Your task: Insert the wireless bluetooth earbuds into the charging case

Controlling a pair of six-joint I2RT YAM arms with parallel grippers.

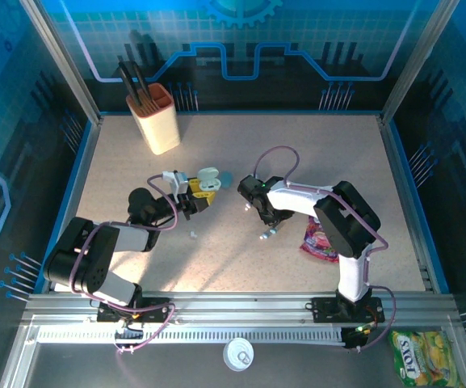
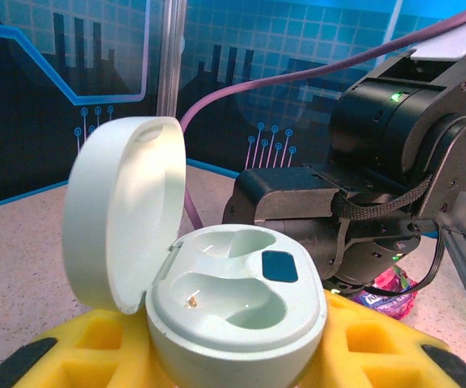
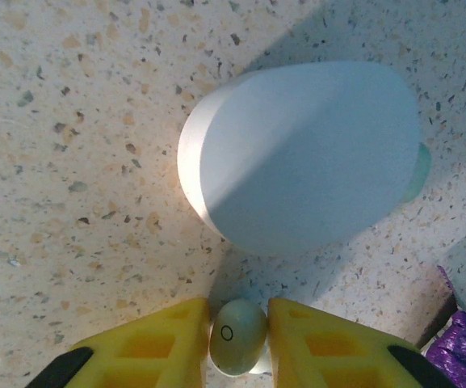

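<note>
Earbud (image 3: 237, 339) pinched in right gripper (image 3: 238, 317), lower end cut off; left gripper (image 2: 231, 343) clamps open charging case (image 2: 234, 303), base hidden.

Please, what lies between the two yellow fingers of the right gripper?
A small pale earbud, with a tiny ring mark. Both fingers of the right gripper seem to touch it. This shows in the right wrist view.

The top view looks down from above the near edge over the whole table (image 1: 216, 259). The left wrist camera sits low, close on the open charging case (image 2: 234, 311), facing the right arm (image 2: 394, 170). The right wrist camera looks straight down, close. All share the purple packet (image 1: 320, 240).
</note>
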